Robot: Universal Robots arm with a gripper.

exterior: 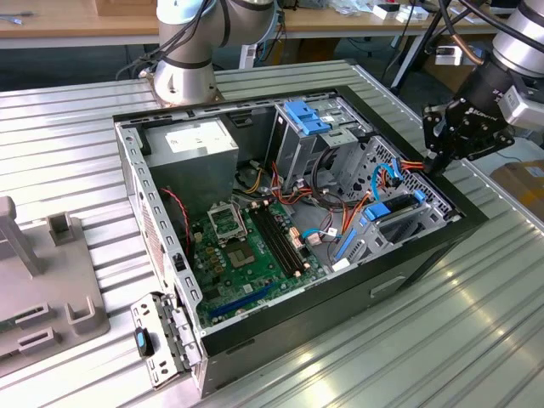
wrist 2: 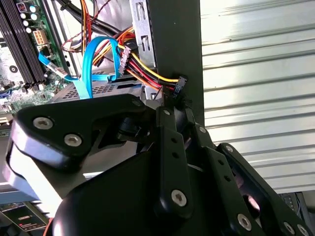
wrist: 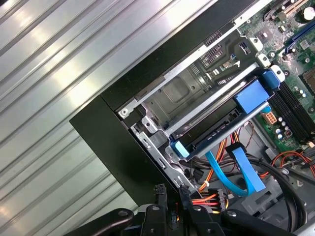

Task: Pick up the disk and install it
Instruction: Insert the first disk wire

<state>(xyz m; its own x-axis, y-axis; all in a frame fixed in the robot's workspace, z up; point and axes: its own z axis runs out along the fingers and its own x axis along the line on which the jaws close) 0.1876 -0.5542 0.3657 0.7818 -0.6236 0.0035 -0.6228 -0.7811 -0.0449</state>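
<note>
Pincer hovers at computer case rim, above disk in bay; finger state unclear; best keep clear of cables.

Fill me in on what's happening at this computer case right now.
A single robot arm has its black tool poised over the corner of the open black desktop computer case, at the exterior view's right. Just below sits the dark grey disk with blue plastic frame in its metal bay, beside orange and blue cables. The state of the tool's fingers is unclear.
</note>
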